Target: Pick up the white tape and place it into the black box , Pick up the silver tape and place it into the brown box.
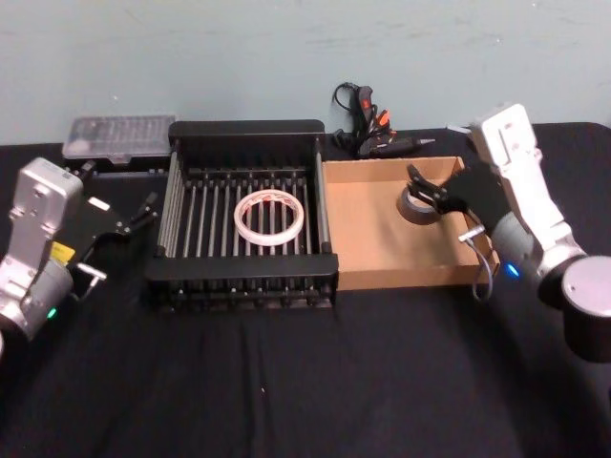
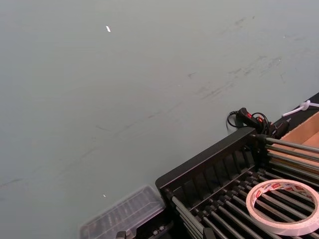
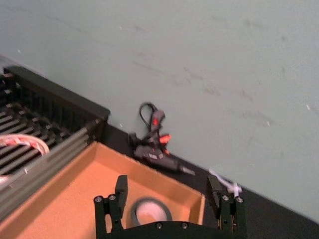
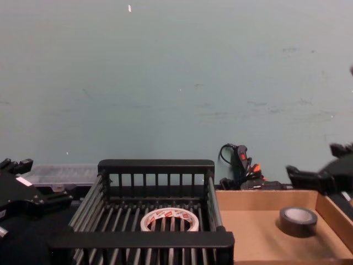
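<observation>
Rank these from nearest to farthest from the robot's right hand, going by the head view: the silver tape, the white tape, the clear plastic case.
1. The silver tape, in the brown box, right beneath the open right hand.
2. The white tape, in the black box, toward the robot's left.
3. The clear plastic case, far left, behind the black box.

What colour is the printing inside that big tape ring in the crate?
Red, on the white tape ring's inner core; the left wrist view shows it best.

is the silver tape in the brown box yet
Yes. The silver tape lies flat on the brown box floor, with the open right gripper above it.
</observation>
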{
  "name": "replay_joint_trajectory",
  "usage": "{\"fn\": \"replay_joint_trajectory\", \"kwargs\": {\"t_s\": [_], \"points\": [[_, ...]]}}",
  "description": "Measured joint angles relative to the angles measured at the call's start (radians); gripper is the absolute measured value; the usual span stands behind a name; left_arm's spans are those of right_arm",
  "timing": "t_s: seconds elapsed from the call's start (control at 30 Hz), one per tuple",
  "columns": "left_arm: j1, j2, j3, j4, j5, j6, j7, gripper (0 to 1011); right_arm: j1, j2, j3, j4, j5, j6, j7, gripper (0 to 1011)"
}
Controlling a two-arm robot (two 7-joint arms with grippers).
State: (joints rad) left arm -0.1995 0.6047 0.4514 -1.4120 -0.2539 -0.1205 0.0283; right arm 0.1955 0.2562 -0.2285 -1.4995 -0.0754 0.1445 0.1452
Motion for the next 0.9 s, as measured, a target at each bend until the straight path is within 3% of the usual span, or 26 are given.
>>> {"fn": "replay_joint_trajectory", "kwargs": {"t_s": [0.33,0.9], "points": [[0.0,0.0,0.0,0.0,0.0,0.0,0.0,1001,-0.064,-0.016,0.054,-0.013,0.002,0.033,-0.009,1002],[0.0,0.0,0.0,0.0,0.0,0.0,0.0,1001,-0.062,-0.015,0.051,-0.013,0.002,0.032,-0.008,1002]]}}
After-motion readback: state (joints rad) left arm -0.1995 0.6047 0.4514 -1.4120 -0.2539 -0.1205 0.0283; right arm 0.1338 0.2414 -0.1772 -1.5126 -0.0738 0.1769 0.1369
